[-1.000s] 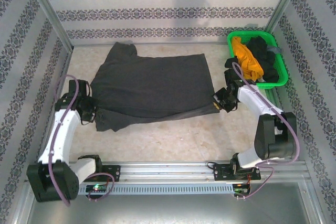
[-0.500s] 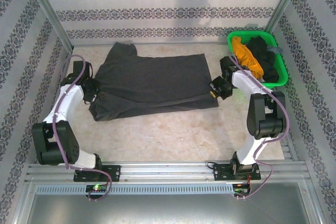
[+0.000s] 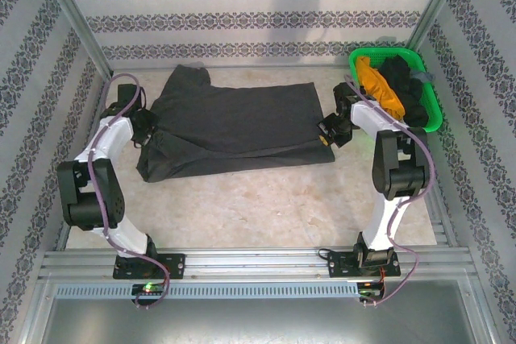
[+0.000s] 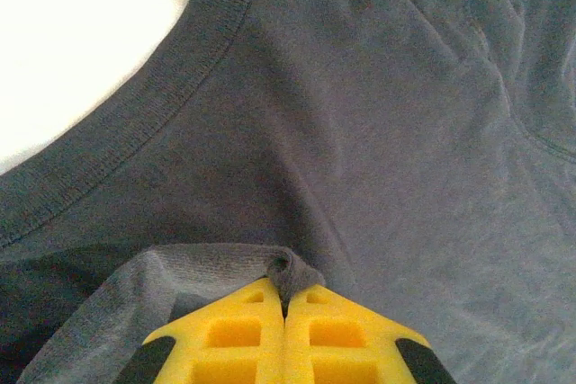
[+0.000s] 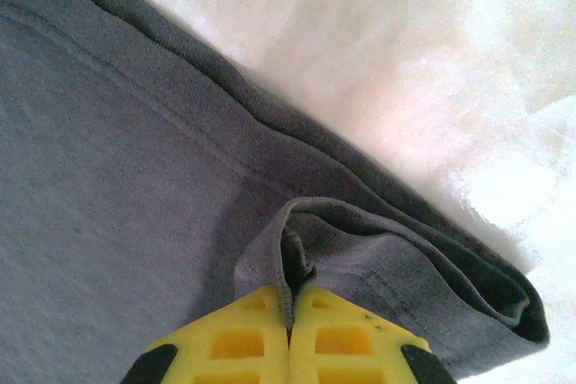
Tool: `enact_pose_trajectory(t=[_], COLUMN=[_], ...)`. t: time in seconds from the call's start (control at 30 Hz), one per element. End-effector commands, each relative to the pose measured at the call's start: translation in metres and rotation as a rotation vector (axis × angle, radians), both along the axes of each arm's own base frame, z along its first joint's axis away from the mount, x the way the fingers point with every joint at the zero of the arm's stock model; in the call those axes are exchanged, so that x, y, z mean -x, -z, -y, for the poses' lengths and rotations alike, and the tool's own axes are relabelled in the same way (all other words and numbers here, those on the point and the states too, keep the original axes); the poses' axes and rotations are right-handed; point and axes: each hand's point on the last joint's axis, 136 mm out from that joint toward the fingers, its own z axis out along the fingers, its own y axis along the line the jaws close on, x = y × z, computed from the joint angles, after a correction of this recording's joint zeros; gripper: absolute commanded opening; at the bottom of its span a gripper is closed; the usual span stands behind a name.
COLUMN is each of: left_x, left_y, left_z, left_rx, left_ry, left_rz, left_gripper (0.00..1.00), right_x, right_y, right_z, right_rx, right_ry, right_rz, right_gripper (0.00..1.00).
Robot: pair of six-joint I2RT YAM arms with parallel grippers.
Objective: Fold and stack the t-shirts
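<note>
A large dark charcoal-grey t-shirt (image 3: 234, 130) lies spread on the table, its near edge folded over toward the back. My left gripper (image 3: 147, 129) is shut on the shirt's left edge; the left wrist view shows a pinch of grey cloth (image 4: 290, 272) between the yellow fingertips (image 4: 236, 334), near the collar (image 4: 135, 146). At the shirt's right edge my right gripper (image 3: 326, 136) is shut on a fold of the hem (image 5: 297, 258), yellow fingertips (image 5: 346, 339) pressed together. A mustard-yellow t-shirt (image 3: 379, 86) and a black t-shirt (image 3: 407, 86) lie in the basket.
A bright green mesh basket (image 3: 433, 98) stands at the back right corner. Patterned walls close the table on three sides. Bare beige tabletop (image 3: 258, 207) stretches between the shirt and the arm bases.
Both grippers have carried the shirt's near edge away from me toward the back, folding it over the rest. The arms have stretched further out.
</note>
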Motion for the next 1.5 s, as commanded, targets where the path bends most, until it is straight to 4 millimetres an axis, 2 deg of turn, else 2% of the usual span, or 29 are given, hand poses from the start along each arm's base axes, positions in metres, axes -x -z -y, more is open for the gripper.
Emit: enact_pose_trajectory(t=[0.0,0.57,0.73,0.77,0.8,0.83,0.87,0.9,0.93,1.0,1.07,1.17,1.2,1.33,1.47], left_x=[-0.021,-0.044,-0.052,-0.054,-0.053,-0.052,-0.048,-0.042,-0.032,-0.007,0.029,0.084,0.093,0.11,0.107], left_y=[-0.014,-0.017,-0.01,-0.009,-0.008,-0.01,-0.015,-0.018,-0.023,-0.026,-0.017,0.008,0.014,0.039,0.042], left_z=[-0.01,-0.029,-0.028,-0.028,-0.029,-0.031,-0.033,-0.034,-0.035,-0.031,-0.022,-0.01,-0.006,-0.005,-0.022], left_rx=[-0.043,-0.066,-0.054,-0.052,-0.049,-0.054,-0.064,-0.074,-0.085,-0.078,-0.035,0.022,0.041,0.141,0.17], left_ry=[0.032,0.013,0.047,0.058,0.063,0.064,0.059,0.058,0.055,0.043,0.007,-0.055,-0.06,-0.131,-0.224], left_rz=[0.07,0.099,0.091,0.085,0.079,0.078,0.073,0.057,0.038,-0.008,-0.064,-0.161,-0.161,-0.189,-0.164], left_gripper=[0.0,0.0,0.0,0.13,0.28,0.48,0.65,0.73,0.75,0.75,0.71,0.68,0.67,0.65,0.6], right_x=[-0.01,-0.036,-0.045,-0.048,-0.051,-0.053,-0.053,-0.052,-0.05,-0.038,-0.018,0.015,0.024,0.048,0.051], right_y=[0.0,-0.001,0.006,0.007,0.005,0.001,-0.006,-0.013,-0.02,-0.033,-0.04,-0.029,-0.025,-0.003,0.008], right_z=[0.001,0.011,0.003,0.001,-0.001,0.0,0.002,0.005,0.008,0.017,0.024,0.023,0.021,0.014,0.012], right_rx=[-0.003,0.05,0.012,-0.001,-0.005,0.004,0.021,0.034,0.045,0.064,0.08,0.064,0.052,0.0,-0.021], right_ry=[0.005,0.043,0.018,0.0,-0.022,-0.049,-0.071,-0.089,-0.099,-0.102,-0.103,-0.112,-0.115,-0.138,-0.153], right_rz=[0.005,0.042,0.045,0.049,0.058,0.066,0.079,0.094,0.109,0.132,0.148,0.123,0.121,0.096,0.094], right_gripper=[0.0,0.0,0.0,0.05,0.14,0.24,0.34,0.39,0.43,0.48,0.51,0.53,0.53,0.54,0.53])
